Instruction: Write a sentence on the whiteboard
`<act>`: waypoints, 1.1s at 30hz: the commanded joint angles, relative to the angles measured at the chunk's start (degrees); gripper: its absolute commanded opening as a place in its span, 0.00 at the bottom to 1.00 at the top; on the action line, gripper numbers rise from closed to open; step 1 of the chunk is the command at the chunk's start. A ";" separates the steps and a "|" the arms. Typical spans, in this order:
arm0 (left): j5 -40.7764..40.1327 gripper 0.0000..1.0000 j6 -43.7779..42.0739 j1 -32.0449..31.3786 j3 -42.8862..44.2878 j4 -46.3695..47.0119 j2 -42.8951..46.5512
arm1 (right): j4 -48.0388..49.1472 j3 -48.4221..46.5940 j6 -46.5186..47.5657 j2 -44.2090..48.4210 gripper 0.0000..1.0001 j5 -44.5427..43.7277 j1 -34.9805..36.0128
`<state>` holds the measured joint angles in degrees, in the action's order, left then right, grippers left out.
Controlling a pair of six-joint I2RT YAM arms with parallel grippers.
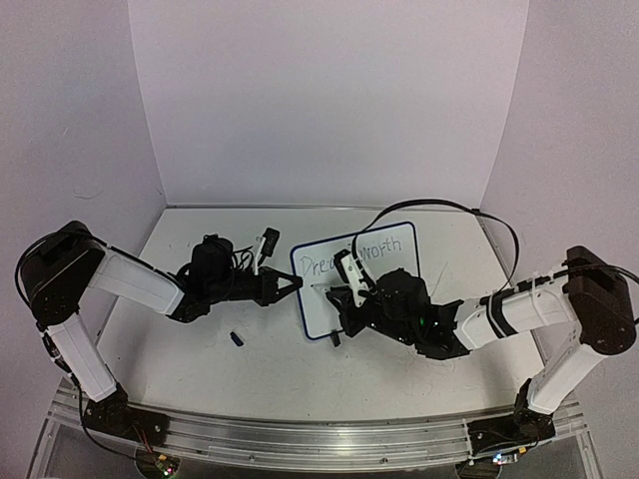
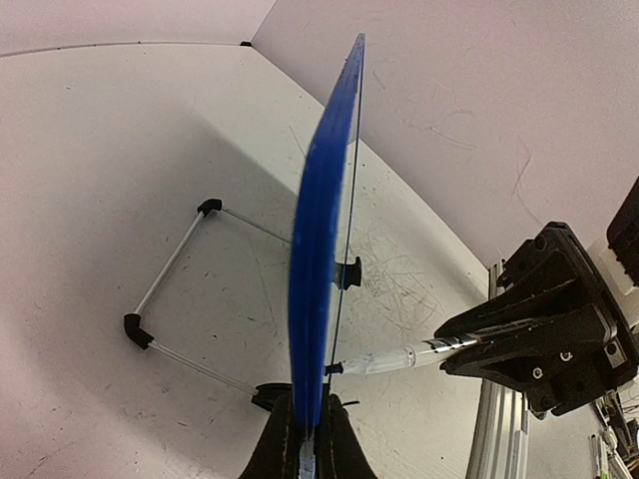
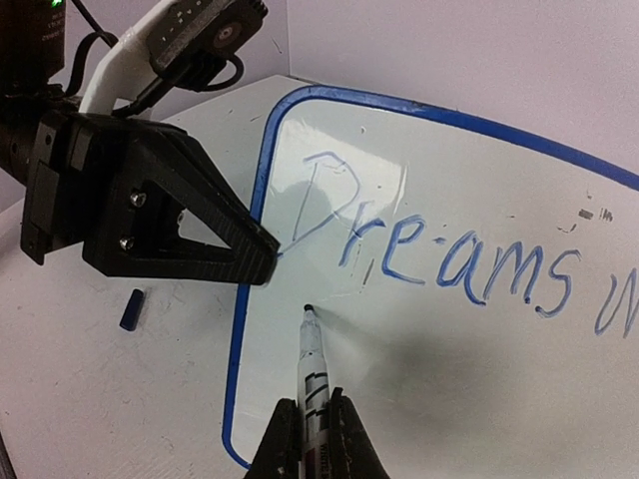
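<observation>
Whiteboard stands mid-table, left gripper clamped on its left edge. Right gripper grasps the marker, tip touching just under the sentence, "Dreams". Blue cap lies near-left.

**Obstacles**
- Whiteboard: stands tilted mid-table, between the two arms.
- Left gripper: clamped on the board's left edge, its fingers overlapping the rim.
- Right gripper: crowds the board's front, gripping a marker whose tip touches the board.
- Wire stand: juts out behind the board.
- Cap: loose on the table, near-left of the board.
- Cable: arcs over the board's far right corner.

**Free room**
- Bare board surface below the writing.
- Open tabletop along the near edge and around the cap.
</observation>
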<state>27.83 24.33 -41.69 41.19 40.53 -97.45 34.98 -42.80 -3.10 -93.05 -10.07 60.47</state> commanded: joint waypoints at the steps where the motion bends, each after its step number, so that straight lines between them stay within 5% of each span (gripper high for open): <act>1: -0.96 0.00 -1.36 -0.23 -0.01 -0.93 1.81 | -0.43 -2.65 -0.54 -1.19 0.00 -2.07 0.19; 33: -1.31 0.00 -1.93 -0.23 0.12 -1.55 2.14 | -9.49 -1.23 -2.22 -0.61 0.00 -0.01 1.81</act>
<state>27.32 23.93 -41.69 41.19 39.99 -97.22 27.45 -43.94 -4.60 -93.82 -9.50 62.22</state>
